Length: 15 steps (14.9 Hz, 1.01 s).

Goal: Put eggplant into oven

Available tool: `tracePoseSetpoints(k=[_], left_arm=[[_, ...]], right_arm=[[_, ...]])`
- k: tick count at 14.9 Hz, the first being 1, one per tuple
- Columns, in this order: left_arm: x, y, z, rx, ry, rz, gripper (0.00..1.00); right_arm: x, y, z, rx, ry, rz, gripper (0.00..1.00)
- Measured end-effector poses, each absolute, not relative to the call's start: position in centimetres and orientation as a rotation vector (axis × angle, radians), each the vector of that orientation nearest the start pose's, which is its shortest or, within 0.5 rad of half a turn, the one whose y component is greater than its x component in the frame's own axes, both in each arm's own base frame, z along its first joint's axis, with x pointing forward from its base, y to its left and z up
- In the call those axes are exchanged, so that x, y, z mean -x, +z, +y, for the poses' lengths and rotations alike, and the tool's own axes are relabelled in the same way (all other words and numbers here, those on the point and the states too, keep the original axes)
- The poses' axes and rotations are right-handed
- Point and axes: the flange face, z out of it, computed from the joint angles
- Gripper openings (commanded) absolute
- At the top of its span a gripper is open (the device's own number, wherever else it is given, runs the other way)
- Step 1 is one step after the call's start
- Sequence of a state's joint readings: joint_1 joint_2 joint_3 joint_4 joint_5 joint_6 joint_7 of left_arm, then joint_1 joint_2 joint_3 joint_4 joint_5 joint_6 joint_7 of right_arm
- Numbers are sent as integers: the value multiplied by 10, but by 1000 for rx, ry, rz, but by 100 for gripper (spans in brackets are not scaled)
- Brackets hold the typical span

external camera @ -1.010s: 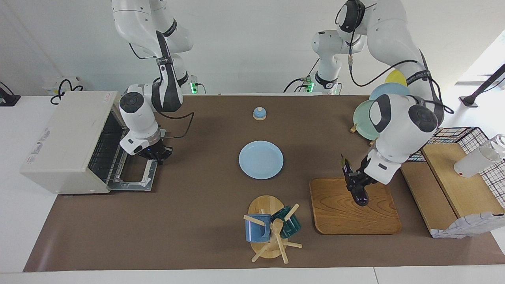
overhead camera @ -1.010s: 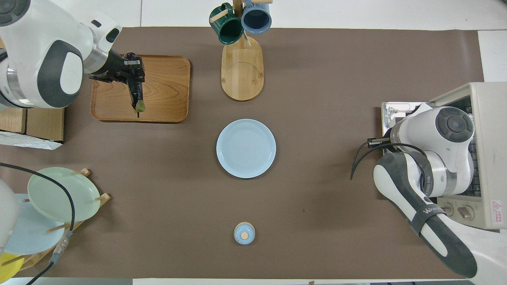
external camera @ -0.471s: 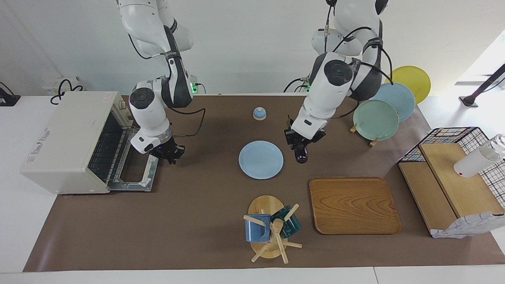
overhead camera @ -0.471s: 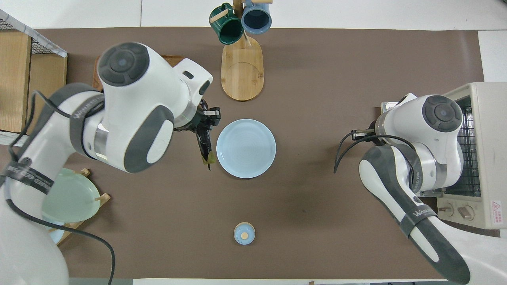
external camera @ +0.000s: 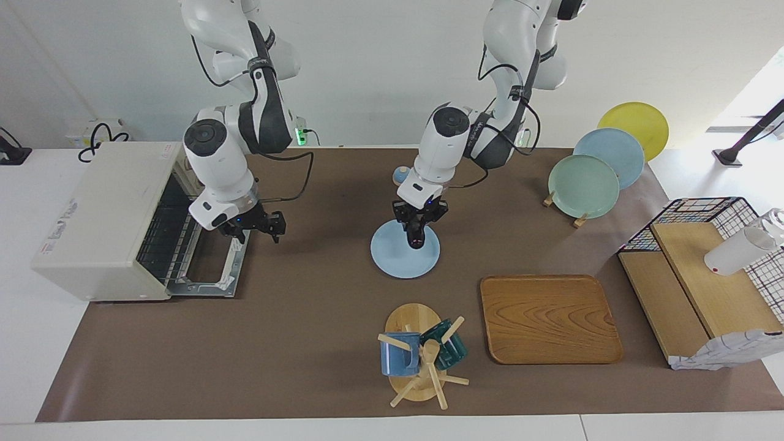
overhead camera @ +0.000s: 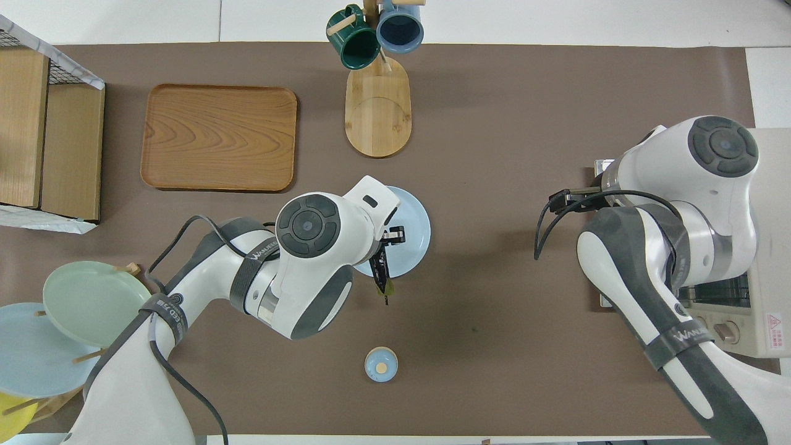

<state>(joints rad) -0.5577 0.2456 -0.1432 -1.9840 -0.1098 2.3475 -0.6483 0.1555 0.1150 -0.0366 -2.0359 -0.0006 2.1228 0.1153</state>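
My left gripper [external camera: 418, 222] is shut on the eggplant [external camera: 416, 237], a dark glossy purple one that hangs nearly upright over the pale blue plate [external camera: 392, 260] in the table's middle. In the overhead view the eggplant [overhead camera: 380, 271] shows below the gripper [overhead camera: 387, 238], its green stem pointing toward the robots. The cream oven [external camera: 101, 214] stands at the right arm's end with its glass door [external camera: 211, 269] folded down and the wire rack showing. My right gripper [external camera: 251, 225] is open and empty, over the door's edge in front of the oven. The oven also shows in the overhead view [overhead camera: 769, 204].
A wooden tray [external camera: 548, 318] and a mug tree [external camera: 422, 358] with two mugs lie farther from the robots than the plate. A small blue lidded pot [external camera: 399, 177] sits near the robots. A plate rack [external camera: 585, 177] and a wire basket [external camera: 704, 211] are at the left arm's end.
My left arm has carried the eggplant from over the wooden tray to over the blue plate, toward the oven. My right gripper has risen and opened and stays by the oven door.
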Motion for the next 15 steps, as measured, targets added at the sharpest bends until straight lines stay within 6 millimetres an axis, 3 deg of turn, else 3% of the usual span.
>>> tracePoseSetpoints(k=[5,6,7,10,12,15], left_arm=[[-474,326,-398,3322,-56,-78,0],[-474,324,-400,3323,-57,-77,66],[-473,322,-401,3323,-57,-75,100],[-476,325,-399,3325,-66,-83,100],[-487,339,-388,3323,-79,-118,100],[-525,403,-343,3293,-27,-163,100]], right_arm=[[-565,386,68,3149,45,-8,100],[-565,386,68,3149,45,-8,100],[-565,386,68,3149,45,-8,100],[-565,386,70,3149,45,-12,100],[-564,386,74,3149,45,-24,100],[-563,388,93,3138,35,-71,100]])
